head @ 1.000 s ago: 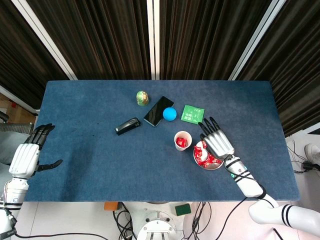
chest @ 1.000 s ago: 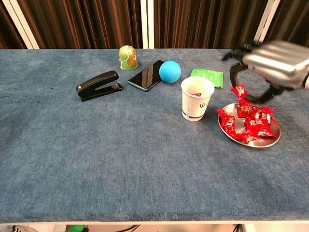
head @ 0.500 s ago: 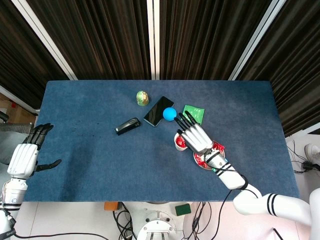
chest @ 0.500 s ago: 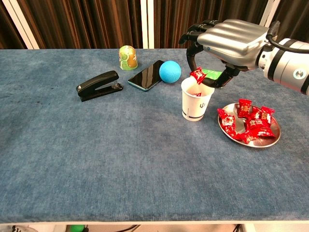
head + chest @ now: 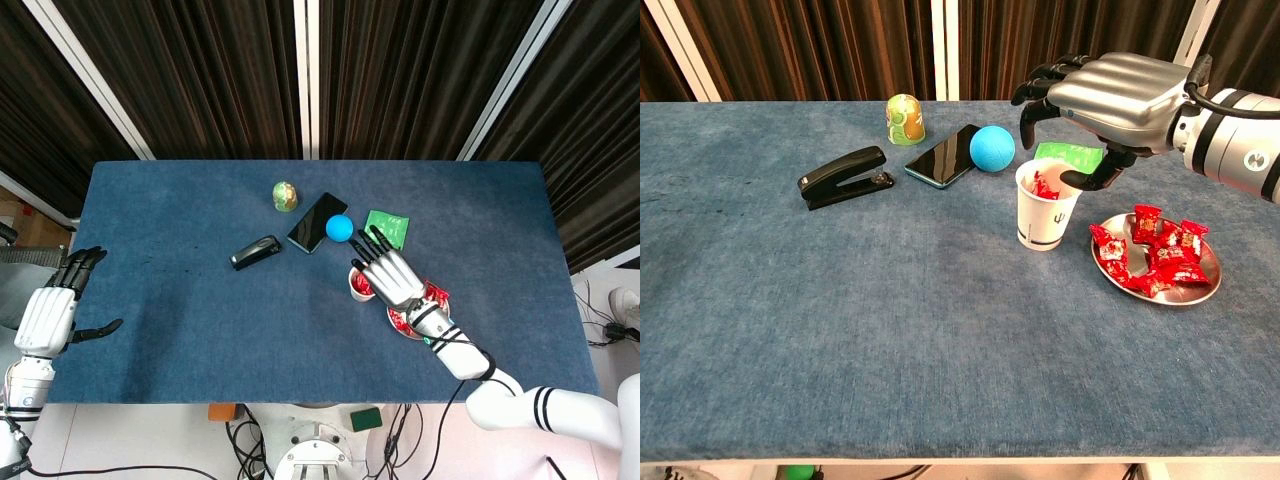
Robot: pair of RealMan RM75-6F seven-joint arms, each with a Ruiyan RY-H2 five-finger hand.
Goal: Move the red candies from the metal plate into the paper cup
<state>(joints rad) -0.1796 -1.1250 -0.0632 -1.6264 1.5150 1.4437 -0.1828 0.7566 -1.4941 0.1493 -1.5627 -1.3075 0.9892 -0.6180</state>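
A: What has changed since half a second ago?

B: The red candy that was pinched at the fingertips of the right hand (image 5: 1118, 92) above the cup is no longer there; a red candy (image 5: 1044, 186) now sits inside the paper cup (image 5: 1047, 205). The right hand has barely shifted and hovers over the cup's rim.

A: State of the right hand?

B: Fingers spread and slightly curved, thumb pointing down beside the cup's rim, nothing held. In the head view the same hand (image 5: 391, 277) covers part of the cup (image 5: 357, 289).

A: And the left hand?

B: The left hand (image 5: 52, 308) hovers at the table's left edge, fingers apart, empty, unchanged from before. The chest view does not show it.

A: Where are the remaining candies?

B: Several red candies (image 5: 1160, 252) lie heaped on the metal plate (image 5: 1114, 276), which stands just right of the cup on the blue table (image 5: 890, 320).

A: Other objects?

B: Behind the cup: a green packet (image 5: 1080, 154), partly hidden by the hand; a blue ball (image 5: 992, 148) touching a dark phone (image 5: 943, 155); a green-yellow container (image 5: 904, 119) further back; a black stapler (image 5: 843, 176) to the left, apart from the rest.
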